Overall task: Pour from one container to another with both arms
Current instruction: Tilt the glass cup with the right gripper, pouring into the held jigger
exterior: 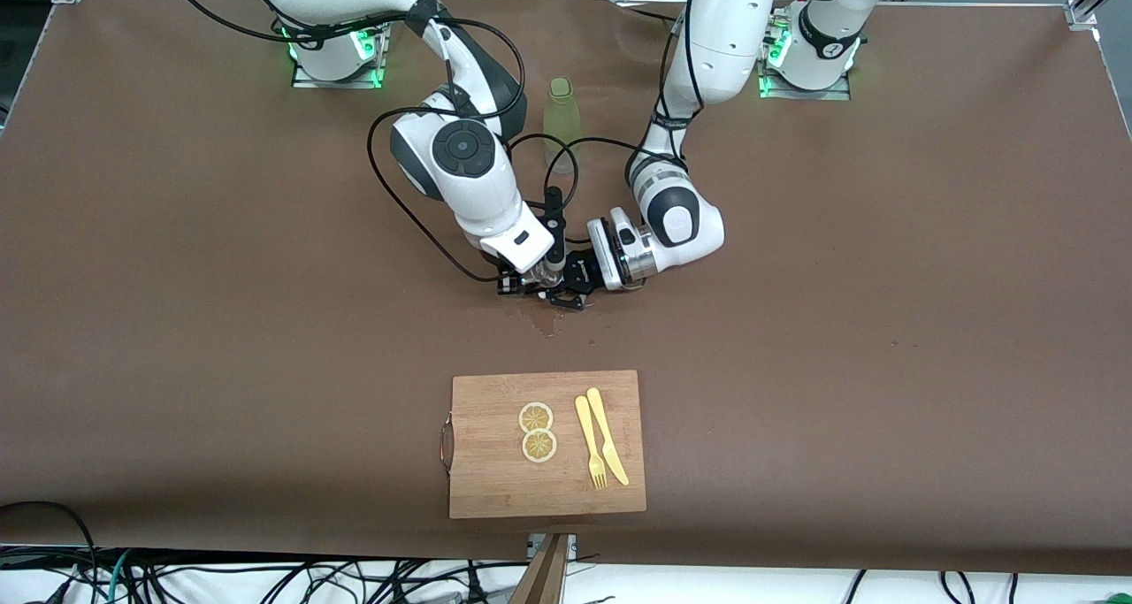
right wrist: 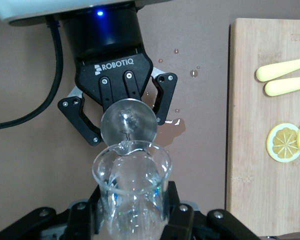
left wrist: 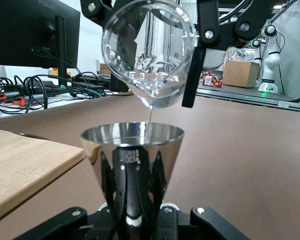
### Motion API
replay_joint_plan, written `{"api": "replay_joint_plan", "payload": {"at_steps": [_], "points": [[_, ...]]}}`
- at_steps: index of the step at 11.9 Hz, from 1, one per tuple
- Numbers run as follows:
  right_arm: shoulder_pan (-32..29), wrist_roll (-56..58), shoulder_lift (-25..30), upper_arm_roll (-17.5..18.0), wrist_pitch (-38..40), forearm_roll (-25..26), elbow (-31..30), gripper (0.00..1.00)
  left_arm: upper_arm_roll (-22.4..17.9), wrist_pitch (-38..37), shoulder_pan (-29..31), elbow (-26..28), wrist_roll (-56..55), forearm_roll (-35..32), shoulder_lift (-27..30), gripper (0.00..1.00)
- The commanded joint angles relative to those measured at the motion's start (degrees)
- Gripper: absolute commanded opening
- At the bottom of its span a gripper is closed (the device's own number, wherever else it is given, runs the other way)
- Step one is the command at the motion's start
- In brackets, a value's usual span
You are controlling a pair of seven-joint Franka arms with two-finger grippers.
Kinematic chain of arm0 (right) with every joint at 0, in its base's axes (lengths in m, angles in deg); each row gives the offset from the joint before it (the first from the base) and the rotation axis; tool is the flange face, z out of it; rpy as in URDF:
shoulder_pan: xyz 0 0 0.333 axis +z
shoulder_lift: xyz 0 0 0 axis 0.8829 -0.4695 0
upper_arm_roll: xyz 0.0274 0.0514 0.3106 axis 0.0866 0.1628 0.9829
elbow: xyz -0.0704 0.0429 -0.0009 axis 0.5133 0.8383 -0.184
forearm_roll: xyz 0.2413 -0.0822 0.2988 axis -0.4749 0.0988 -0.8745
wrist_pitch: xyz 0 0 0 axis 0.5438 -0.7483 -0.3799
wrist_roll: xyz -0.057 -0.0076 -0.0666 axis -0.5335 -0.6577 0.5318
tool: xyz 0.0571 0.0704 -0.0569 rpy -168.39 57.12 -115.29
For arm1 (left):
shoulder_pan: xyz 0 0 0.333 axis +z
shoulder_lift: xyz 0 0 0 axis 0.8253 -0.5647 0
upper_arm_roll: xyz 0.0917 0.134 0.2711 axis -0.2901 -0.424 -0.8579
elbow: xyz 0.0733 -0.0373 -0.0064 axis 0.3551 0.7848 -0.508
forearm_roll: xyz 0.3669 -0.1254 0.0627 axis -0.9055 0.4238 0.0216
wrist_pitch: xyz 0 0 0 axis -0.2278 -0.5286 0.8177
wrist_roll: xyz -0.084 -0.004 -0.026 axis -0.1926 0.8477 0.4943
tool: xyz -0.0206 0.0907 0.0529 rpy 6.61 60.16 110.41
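- Pouring under way at mid-table: right gripper [exterior: 537, 287] has its jaws closed on a clear glass beaker [left wrist: 149, 52], tipped spout-down over a metal cup [left wrist: 132, 145].
- Left gripper [exterior: 566, 296] has its jaws closed on the stem of the metal cup, cup upright, mouth up, directly under the beaker's spout.
- Thin stream of clear liquid [left wrist: 149, 116] runs from the spout into the cup; some liquid sits in the beaker's lower side.
- Both grippers meet over the brown table [exterior: 177, 321], between the arm bases and a wooden cutting board [exterior: 495, 489].
- Wet patch [right wrist: 171, 129] and scattered drops on the table under the grippers.
- Cutting board lies nearer the front camera; on it two lemon slices [exterior: 537, 431], touching, and beside them a yellow fork [exterior: 590, 442] and yellow knife [exterior: 608, 435].
- Pale green bottle [exterior: 561, 115] stands upright between the two arm bases.
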Motion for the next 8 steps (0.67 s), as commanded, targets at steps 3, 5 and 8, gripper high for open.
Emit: {"api": "replay_joint_plan", "payload": {"at_steps": [3,5,8], "points": [[-1.7,2.0,0.0,0.5,-4.0,-8.1,-0.8,0.34,-1.5,0.7,-1.7,-1.2,1.1,5.5,-0.9,0.00],[-3.1,6.7,0.0,0.4,-4.0,-13.3,-0.9,0.34,-1.5,0.7,-1.7,-1.2,1.1,5.4,-0.9,0.00],[-7.0,15.4,0.1,0.5,-4.0,-25.1,-1.0,0.34,-1.6,0.7,-1.6,-1.1,1.1,5.4,-0.9,0.00]]}}
